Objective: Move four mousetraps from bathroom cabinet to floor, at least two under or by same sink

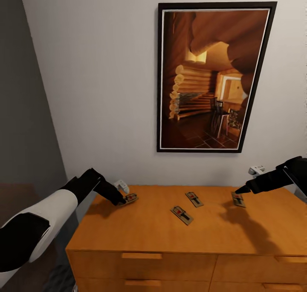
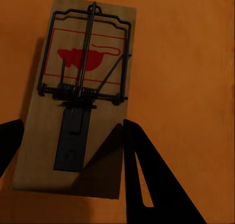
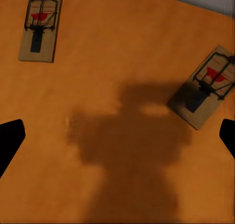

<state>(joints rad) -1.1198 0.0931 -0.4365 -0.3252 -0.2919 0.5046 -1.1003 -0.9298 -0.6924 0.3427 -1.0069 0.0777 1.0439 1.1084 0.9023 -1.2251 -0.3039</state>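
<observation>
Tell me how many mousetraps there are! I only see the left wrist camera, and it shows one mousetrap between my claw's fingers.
Observer: Four, all lying flat on the cabinet top. Yours is the leftmost mousetrap.
Child: Where's my other claw?
Observer: The right claw hovers open, close by the rightmost mousetrap.
Child: And the other two?
Observer: The back middle mousetrap and the front middle mousetrap lie between those, and no claw is touching them.
</observation>
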